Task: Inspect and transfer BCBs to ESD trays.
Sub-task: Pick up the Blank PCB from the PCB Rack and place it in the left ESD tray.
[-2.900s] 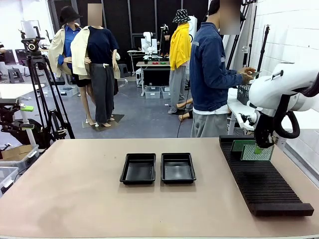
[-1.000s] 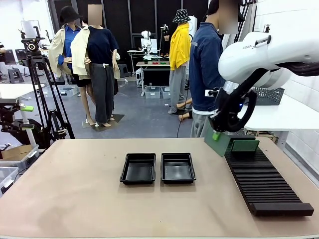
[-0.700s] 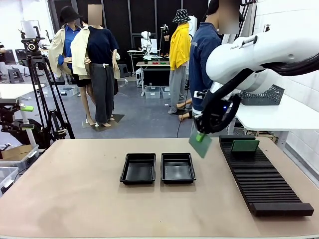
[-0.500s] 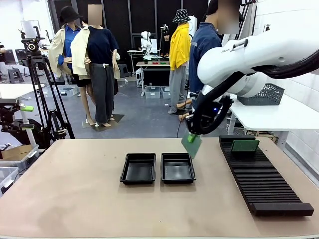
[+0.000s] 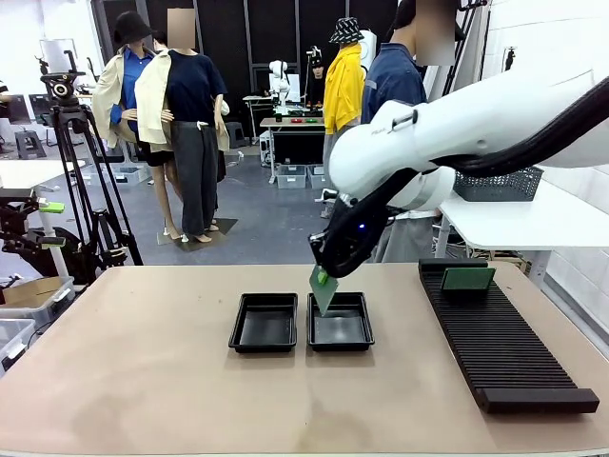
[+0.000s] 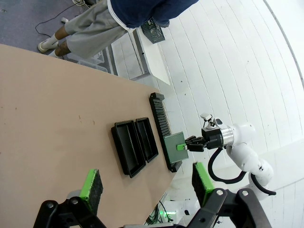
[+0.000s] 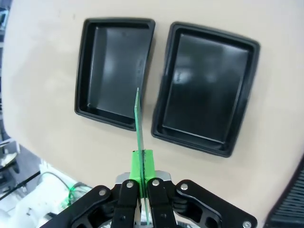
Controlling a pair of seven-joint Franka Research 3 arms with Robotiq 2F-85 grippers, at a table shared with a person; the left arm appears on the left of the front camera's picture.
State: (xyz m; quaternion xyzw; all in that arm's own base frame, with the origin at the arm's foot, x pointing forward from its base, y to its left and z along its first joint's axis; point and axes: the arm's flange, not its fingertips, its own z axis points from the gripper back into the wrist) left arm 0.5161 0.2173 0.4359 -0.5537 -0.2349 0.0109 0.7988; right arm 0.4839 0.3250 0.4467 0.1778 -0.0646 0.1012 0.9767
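1. Green and thin, one BCB (image 5: 323,290) is pinched at its upper edge by the right gripper (image 5: 324,277), whose fingers are closed tight on it. The flat board hangs tilted over the far left part of the right-hand ESD tray (image 5: 340,347).
2. From the right wrist view the BCB (image 7: 139,118) shows edge-on, as a narrow green line. The green pads (image 7: 148,164) of the right gripper (image 7: 141,159) press on both of its faces.
3. The right-hand ESD tray and the left-hand ESD tray (image 5: 238,326) are shallow rectangles of glossy black plastic with raised flared rims. They lie side by side, just apart, and their smooth floors reflect the light.
4. The left gripper (image 6: 146,183) hovers high above the table (image 6: 57,109). Its fingers stand wide apart and hold nothing.
5. A long black ribbed rack (image 5: 500,347) lies at the right of the matte beige table. A second green board (image 5: 466,279) stands upright in its far end.
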